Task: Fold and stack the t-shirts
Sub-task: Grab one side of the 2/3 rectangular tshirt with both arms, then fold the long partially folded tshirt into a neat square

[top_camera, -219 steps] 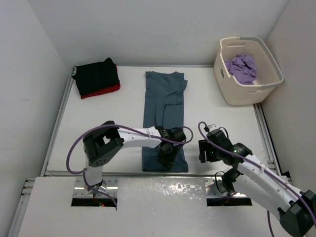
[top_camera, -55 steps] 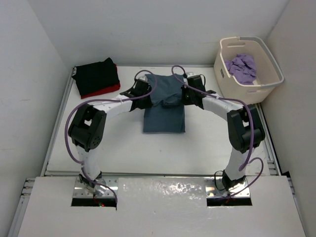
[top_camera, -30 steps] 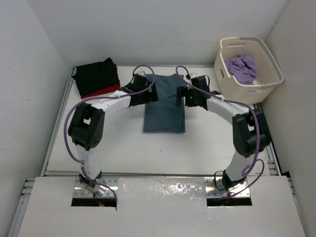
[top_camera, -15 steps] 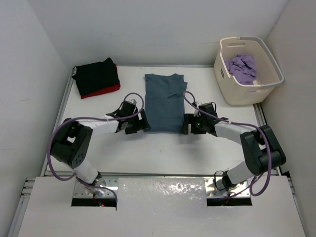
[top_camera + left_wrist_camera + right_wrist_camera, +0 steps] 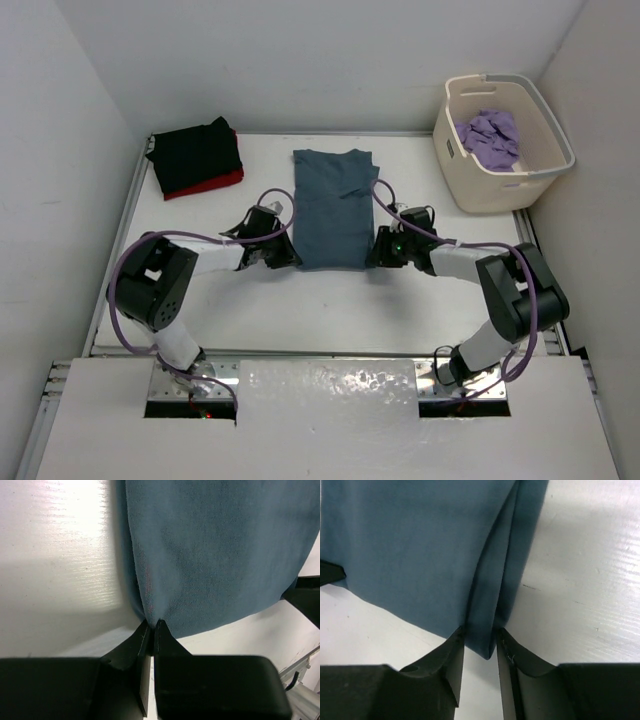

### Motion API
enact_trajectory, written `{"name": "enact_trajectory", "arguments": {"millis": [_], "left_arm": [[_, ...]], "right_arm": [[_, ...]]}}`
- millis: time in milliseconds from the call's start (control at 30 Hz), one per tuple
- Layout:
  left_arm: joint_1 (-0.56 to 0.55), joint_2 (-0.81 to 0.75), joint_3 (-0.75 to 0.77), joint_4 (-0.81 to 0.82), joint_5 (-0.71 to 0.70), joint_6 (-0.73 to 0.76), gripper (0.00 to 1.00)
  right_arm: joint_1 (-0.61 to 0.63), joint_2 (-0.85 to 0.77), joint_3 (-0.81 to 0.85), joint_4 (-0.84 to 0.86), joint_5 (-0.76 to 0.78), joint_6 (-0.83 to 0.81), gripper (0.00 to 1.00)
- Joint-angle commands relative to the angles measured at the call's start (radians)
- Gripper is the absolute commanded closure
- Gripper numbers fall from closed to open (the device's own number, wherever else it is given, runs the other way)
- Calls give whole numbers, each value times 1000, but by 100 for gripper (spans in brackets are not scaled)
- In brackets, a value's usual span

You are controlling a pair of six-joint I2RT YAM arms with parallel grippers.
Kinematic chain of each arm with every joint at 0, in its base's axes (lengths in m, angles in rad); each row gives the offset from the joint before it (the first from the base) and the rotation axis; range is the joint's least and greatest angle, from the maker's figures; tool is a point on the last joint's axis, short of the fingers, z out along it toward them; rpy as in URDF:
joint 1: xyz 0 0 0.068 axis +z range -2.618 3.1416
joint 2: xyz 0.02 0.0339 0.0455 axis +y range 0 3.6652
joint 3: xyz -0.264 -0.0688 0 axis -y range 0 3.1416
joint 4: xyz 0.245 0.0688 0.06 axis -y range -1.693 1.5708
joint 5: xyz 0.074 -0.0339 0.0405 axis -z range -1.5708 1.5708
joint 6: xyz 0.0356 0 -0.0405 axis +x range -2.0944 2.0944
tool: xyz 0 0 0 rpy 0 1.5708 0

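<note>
– Slate blue-grey shirt (image 5: 333,208), item 1. Loc.?
– Ctr of table (image 5: 300,300). Laid flat, folded in half to a shorter panel, folded edge near. Both arms low at folded edge, one per corner.
– Left gripper (image 5: 283,255), cond.?
– At near-left corner of slate blue-grey shirt. Per wrist cam: fingers (image 5: 140,640) pressed together, no gap btwn them, cloth puckered into a ridge leading straight to the tips. Clenched on folded edge.
– Right gripper (image 5: 385,250)?
– At near-right corner, same item. Per wrist cam: fingers (image 5: 452,652) astride the doubled side edge, narrow gap only, fold of cloth in it. Still closing on that edge.
– Folded edge itself?
– Flat on table btwn the two corners, no lift visible from overhead cam.
– Other stock?
– Black shirt (image 5: 195,152): folded, far-left corner of table, on top of red shirt (image 5: 215,184). Red visible only as a strip along near edge of the pile.
– Lavender shirt (image 5: 490,135): crumpled, unfolded, inside cream tub (image 5: 500,195) at far right. Pile and tub both well apart from the grippers.
– Qty?
– 4 shirts: 2 stacked, 1 under grip, 1 in tub.
</note>
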Motion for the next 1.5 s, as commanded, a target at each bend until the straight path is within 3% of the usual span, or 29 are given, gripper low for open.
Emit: {"name": "enact_trajectory", "arguments": {"millis": [0,133,167,200,467,733,867,1000,1200,1467], "left_arm": [[-2,-8,2,45,6,3,100],[-2,-16,-5,62,8,-1,100],[-2,-19,-6,64,8,-1,100],[-2,-23,-6,62,5,-1,100],[-2,-86,-63,24,-69,-14,100],[-6,-108,-84,36,-22,-15,100],[-55,-170,-61,-59,-14,-15,100],[-78,-258,-12,-145,-40,-9,100],[-80,-263,132,-179,-67,23,100],[-20,-133,371,-223,-146,42,100]], "right_arm": [[-1,14,10,22,-7,12,70],[-3,9,1,20,-9,4,83],[-3,9,1,10,-4,2,96],[-3,6,1,6,2,4,100],[-41,-60,-25,-118,106,-67,100],[-52,-118,-62,-115,-3,-88,100],[-52,-210,-67,-185,-70,-102,100],[-52,-316,-79,-230,-43,-114,100],[-52,-322,59,-303,29,-127,100],[-92,-164,335,-311,91,-153,100]]}}
